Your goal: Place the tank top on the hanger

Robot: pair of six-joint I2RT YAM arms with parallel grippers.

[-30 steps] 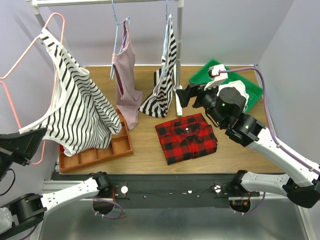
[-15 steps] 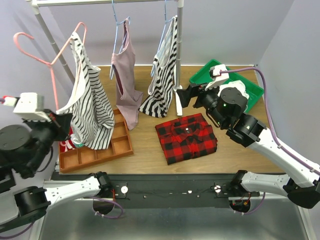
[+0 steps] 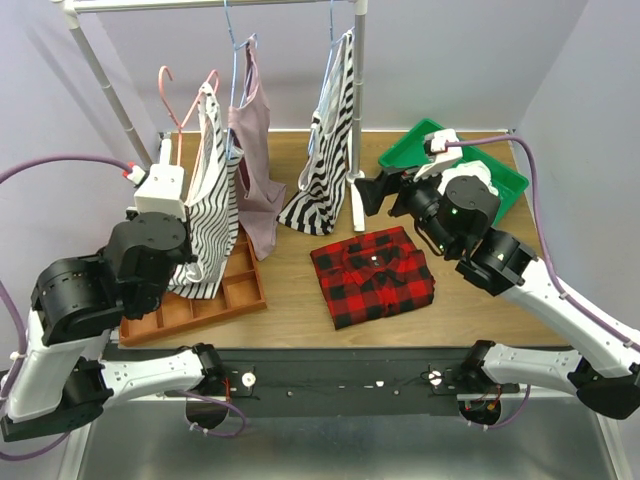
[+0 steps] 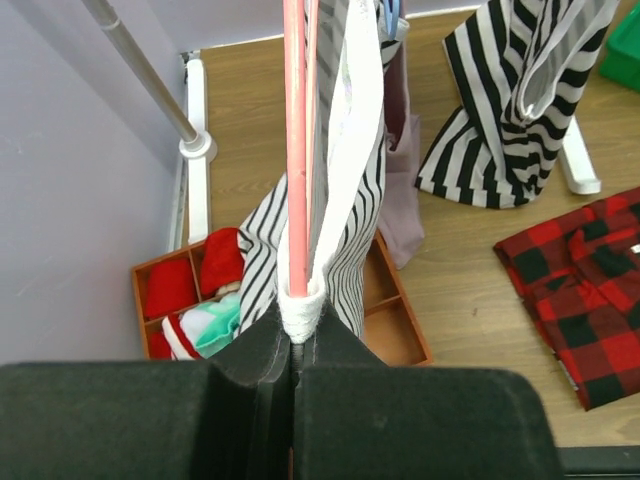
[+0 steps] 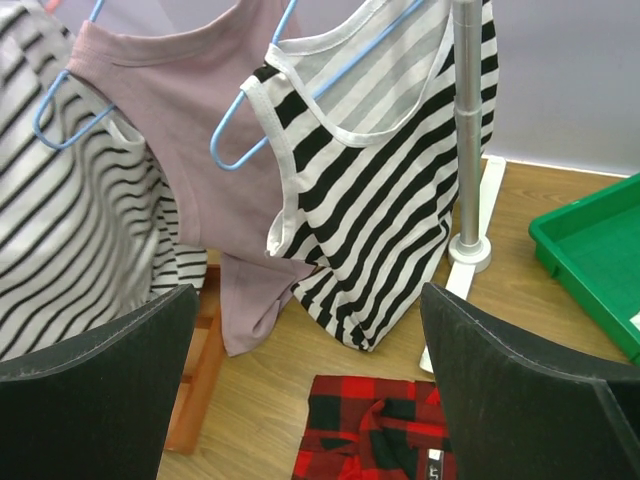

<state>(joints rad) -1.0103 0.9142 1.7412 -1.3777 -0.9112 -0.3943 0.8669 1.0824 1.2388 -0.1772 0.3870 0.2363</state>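
The tank top (image 3: 207, 205), white with thin black stripes, hangs on the pink-red hanger (image 3: 165, 82) just left of the rack's mauve top. My left gripper (image 3: 183, 242) is shut on the hanger's wire with the top's white edge wrapped round it. In the left wrist view the hanger (image 4: 294, 150) runs straight up from the closed left gripper (image 4: 293, 345), and the tank top (image 4: 350, 200) drapes beside it. The tank top also shows at the left of the right wrist view (image 5: 60, 240). My right gripper (image 3: 365, 195) is open and empty above the table, with nothing in it in its own view (image 5: 310, 400).
A mauve top (image 3: 250, 165) and a bold-striped top (image 3: 332, 150) hang on blue hangers from the rack, whose pole (image 3: 358, 110) stands behind. A red plaid shirt (image 3: 372, 275) lies mid-table. A wooden divided tray (image 3: 215, 305) sits left, a green bin (image 3: 505, 175) right.
My left arm has swung in from the far left, carrying the hanger and tank top rightward to just beside the mauve top. The right arm has barely moved.
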